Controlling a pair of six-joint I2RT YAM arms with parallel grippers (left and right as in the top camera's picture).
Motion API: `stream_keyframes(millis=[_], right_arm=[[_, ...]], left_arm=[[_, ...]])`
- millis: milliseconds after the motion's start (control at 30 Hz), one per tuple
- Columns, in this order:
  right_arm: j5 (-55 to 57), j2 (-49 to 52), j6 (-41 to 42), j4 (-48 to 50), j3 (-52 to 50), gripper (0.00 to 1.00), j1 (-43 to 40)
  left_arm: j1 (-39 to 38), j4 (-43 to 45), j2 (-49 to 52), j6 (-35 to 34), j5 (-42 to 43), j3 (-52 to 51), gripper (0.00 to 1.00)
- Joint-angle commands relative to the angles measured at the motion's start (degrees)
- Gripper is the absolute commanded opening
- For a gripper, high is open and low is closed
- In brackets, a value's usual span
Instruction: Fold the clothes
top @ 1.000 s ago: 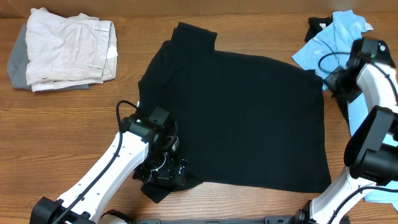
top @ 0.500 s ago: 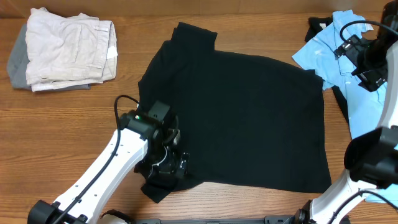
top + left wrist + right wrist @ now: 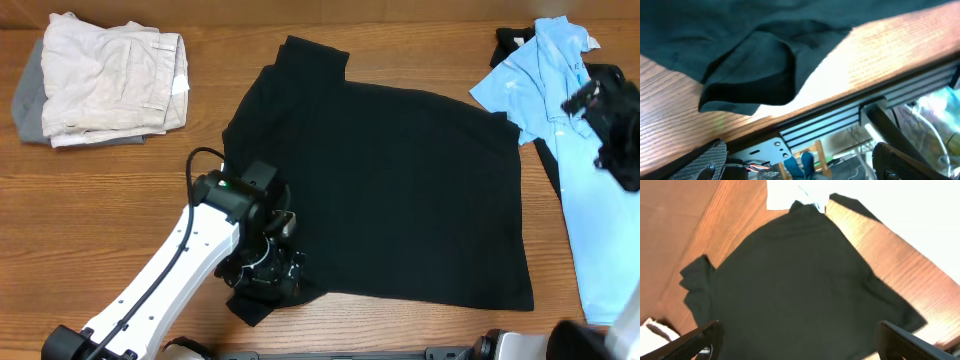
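Now left hand (image 3: 264, 276), released, hovers over black shirt (image 3: 400, 190) sleeve at lower left; pinch hem squarely; right hand (image 3: 612, 128) released, upper right.

Overhead: fixed, straight down, far enough to frame the whole table (image 3: 120, 190). Left wrist: low, close at the 7 o'clock corner of the black shirt (image 3: 390, 180), facing the table's 6 o'clock edge. Right wrist: high at 3 o'clock, slanted over the whole shirt. All three views share the shirt.
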Motion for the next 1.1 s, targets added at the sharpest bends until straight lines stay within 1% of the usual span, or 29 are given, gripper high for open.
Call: stream_keyframes(millis=[0, 67, 100, 167, 200, 233, 400, 567, 900, 1067], right_arm=[[1.27, -4.09, 5.42, 0.02, -7.93, 1.0, 0.02], [3.63, -6.91, 9.49, 0.17, -13.4, 1.0, 0.04], [4.09, -8.31, 10.71, 0.7, -16.2, 1.0, 0.04], [3.98, -10.93, 10.78, 2.54, -22.16, 1.0, 0.04], [4.15, -11.87, 10.78, 3.13, -24.7, 1.0, 0.04], [4.2, -12.59, 10.75, 3.61, -27.17, 1.0, 0.04], [3.93, -15.43, 10.82, 7.34, -40.24, 1.0, 0.02], [3.93, -17.66, 10.84, 12.74, -49.79, 1.0, -0.07], [3.98, -18.18, 11.89, 18.38, -59.67, 1.0, -0.13], [3.96, -18.16, 11.91, 21.84, -64.08, 1.0, -0.13]], left_arm=[[-2.73, 0.11, -0.11, 3.39, 2.01, 0.63, 0.96], [-4.98, 0.81, -0.11, 2.62, 1.99, 0.63, 0.96], [-6.03, 1.14, -0.09, 1.2, 1.7, 0.63, 0.97], [-7.67, 1.77, 0.02, -4.26, -0.37, 0.63, 0.98], [-8.02, 1.86, 0.2, -6.14, -1.51, 0.63, 0.98], [-8.07, 1.9, 0.39, -6.58, -2.08, 0.63, 0.98], [-7.91, 1.66, 2.21, -5.66, -2.64, 0.61, 0.97], [-7.96, 1.99, 5.53, -4.04, -2.64, 0.33, 0.96], [-8.39, 4.04, 14.86, -4.0, -2.4, 0.26, 0.95], [-8.39, 6.58, 18.12, -4.02, -2.43, 0.22, 0.94]])
